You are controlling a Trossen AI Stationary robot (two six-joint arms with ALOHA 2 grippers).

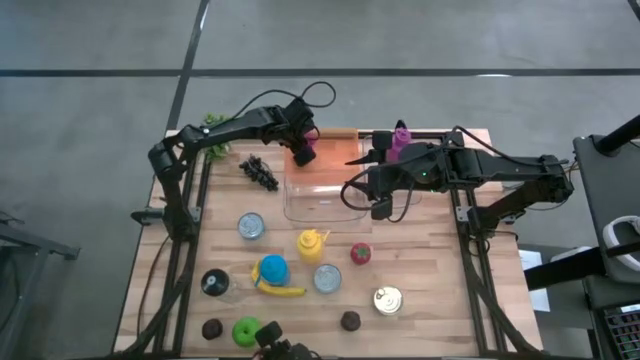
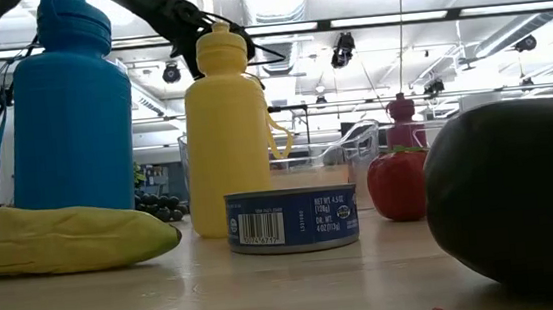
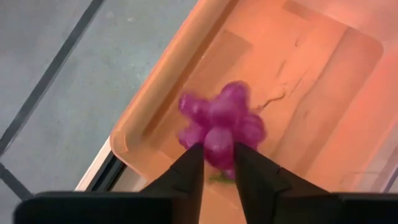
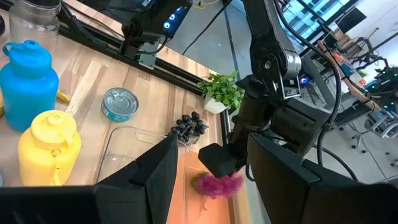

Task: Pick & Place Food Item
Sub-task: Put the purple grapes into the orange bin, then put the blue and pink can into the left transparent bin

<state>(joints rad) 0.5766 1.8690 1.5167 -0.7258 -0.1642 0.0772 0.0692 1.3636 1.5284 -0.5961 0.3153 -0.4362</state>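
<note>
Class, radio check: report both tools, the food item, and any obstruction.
Left tool over the clear bin, fingers parting around the purple grapes. Right tool open, hovering beside the bin's right edge. Nothing in the way.

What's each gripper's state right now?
Left gripper: slightly open, purple plastic grape bunch at its tips, over the orange-tinted plastic bin.
Right gripper: open, empty.

- A robotics lab or open workshop hall: polished grey concrete floor [image 1: 100, 150] around the pale wooden-slat bench [image 1: 430, 290].
- Long ceiling strip lights [image 2: 415, 15] at 12 o'clock; black office chairs [image 4: 367, 46] at 2 o'clock.
</note>
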